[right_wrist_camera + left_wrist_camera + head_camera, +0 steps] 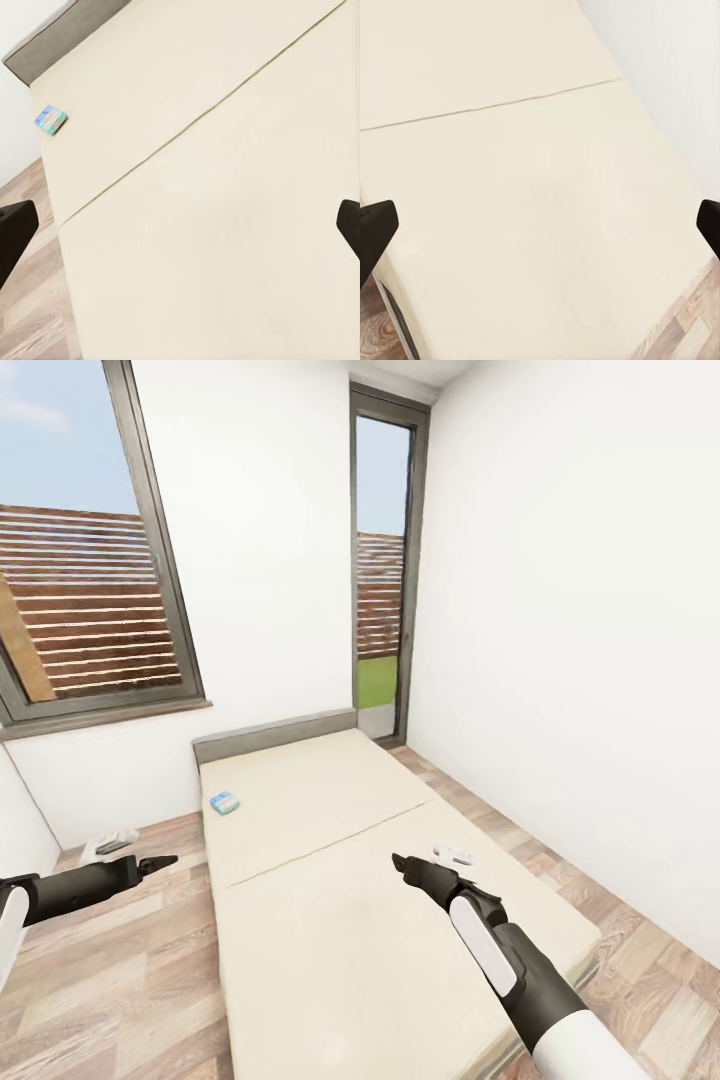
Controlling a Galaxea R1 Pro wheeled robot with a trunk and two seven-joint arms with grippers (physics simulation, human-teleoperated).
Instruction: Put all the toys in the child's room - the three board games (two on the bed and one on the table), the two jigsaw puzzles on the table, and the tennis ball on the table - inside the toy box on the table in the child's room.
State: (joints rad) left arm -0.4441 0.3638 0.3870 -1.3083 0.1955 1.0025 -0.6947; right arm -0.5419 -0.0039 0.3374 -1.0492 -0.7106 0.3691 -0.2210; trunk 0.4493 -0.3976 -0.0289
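We face the bed (330, 920), a wide low one with a plain cream mattress, a seam running across its middle and a grey padded edge (275, 734) against the white wall under the window (85, 560). One board game (223, 802), a small flat box printed in blue and other colours, lies on the far half of the mattress near the edge at our left arm's side; from our right wrist it shows again (50, 118), close to the mattress edge and the grey padding. A white flat thing (454, 853) shows just beyond our right arm; it is part of that arm. Another pale thing (110, 844) shows near our left arm, also part of the arm. Our left gripper (160, 862) hangs over the floor beside the bed, and our right gripper (402, 863) hangs above the mattress, well apart from the board game. In both wrist views the jaws stand wide apart with nothing between them, dark fingertips (375, 229) and (15, 229) at the picture's sides.
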